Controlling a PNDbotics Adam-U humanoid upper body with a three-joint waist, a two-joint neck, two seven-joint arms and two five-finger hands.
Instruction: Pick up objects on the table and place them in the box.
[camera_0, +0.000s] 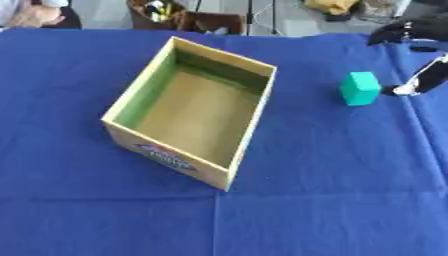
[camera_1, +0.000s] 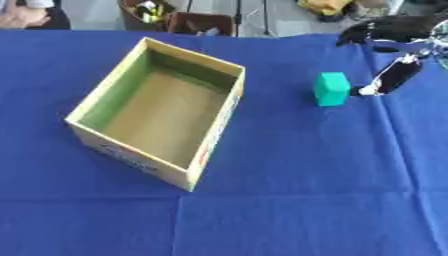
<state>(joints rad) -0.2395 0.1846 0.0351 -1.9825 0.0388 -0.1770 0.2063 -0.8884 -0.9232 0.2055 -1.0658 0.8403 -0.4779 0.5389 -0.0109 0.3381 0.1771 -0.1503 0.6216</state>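
An open cardboard box stands left of centre on the blue cloth, nothing visible inside it. A small green block stands upright on the cloth to the box's right. My right hand comes in from the upper right, black with silver parts. One finger reaches down to just right of the block, its tip close beside it. Other fingers stretch out higher up, spread apart. Nothing is held. My left hand shows in neither view.
The blue tablecloth covers the whole table, with bare cloth in front of the box and block. Beyond the far edge are a brown bin and floor clutter. A person's arm rests at the far left corner.
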